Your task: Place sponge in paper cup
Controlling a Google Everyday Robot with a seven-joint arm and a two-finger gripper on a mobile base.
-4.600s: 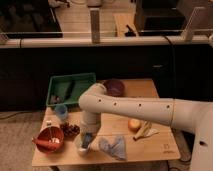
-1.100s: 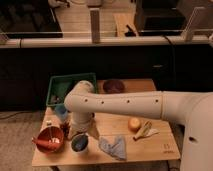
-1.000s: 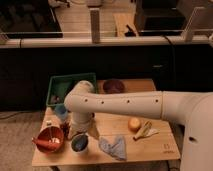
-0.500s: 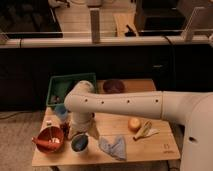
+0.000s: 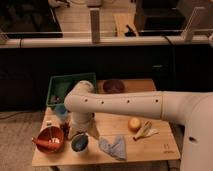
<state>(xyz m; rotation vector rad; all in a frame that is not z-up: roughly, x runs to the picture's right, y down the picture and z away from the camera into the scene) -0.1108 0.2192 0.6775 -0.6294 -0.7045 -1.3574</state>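
Note:
A white paper cup (image 5: 80,144) stands near the table's front edge, left of centre, and its inside looks dark bluish. I cannot make out the sponge as a separate thing; it may be what fills the cup. My gripper (image 5: 80,132) hangs at the end of the big white arm (image 5: 120,105), right over the cup's rim. The arm's thick elbow (image 5: 80,102) hides much of the wrist.
A red bowl (image 5: 48,140) with small items sits left of the cup. A crumpled blue cloth (image 5: 114,146) lies to its right. A yellow fruit (image 5: 134,124) and banana peel (image 5: 145,131) are further right. A green bin (image 5: 65,87), purple bowl (image 5: 114,86) and blue cup (image 5: 61,111) stand behind.
Since the oldest frame the arm's elbow has swung left and the gripper has opened over the cup. Over the last second nothing visibly moves.

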